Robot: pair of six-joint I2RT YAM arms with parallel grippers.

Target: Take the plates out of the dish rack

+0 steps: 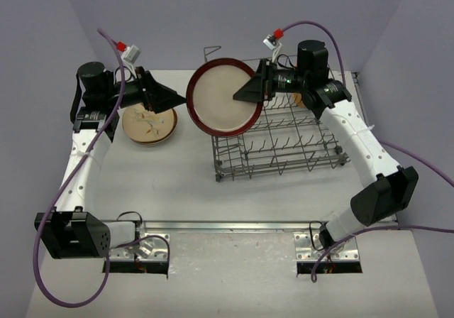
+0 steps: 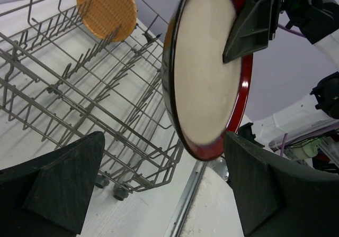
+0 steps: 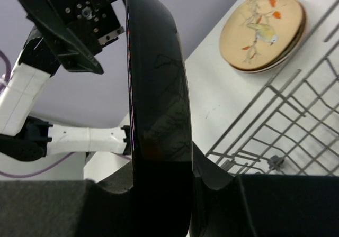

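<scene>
My right gripper point(image 1: 246, 93) is shut on a dark red plate point(image 1: 221, 96) with a cream face, holding it face up in the air left of the dish rack point(image 1: 284, 144). In the right wrist view the plate's dark edge point(image 3: 159, 99) fills the space between my fingers. My left gripper point(image 1: 177, 101) is open at the plate's left rim. In the left wrist view the plate's rim point(image 2: 206, 78) hangs between the spread fingers point(image 2: 58, 189), close to the right one. An orange-tan plate point(image 2: 106, 8) stands in the rack's far end.
A stack of plates point(image 1: 149, 124), topped by a cream one with a bird painting point(image 3: 263, 29), lies on the table left of the rack. The rack's tines point(image 2: 79, 89) and small wheels point(image 2: 120, 193) are well below the left gripper, off to its right. Purple walls enclose the table.
</scene>
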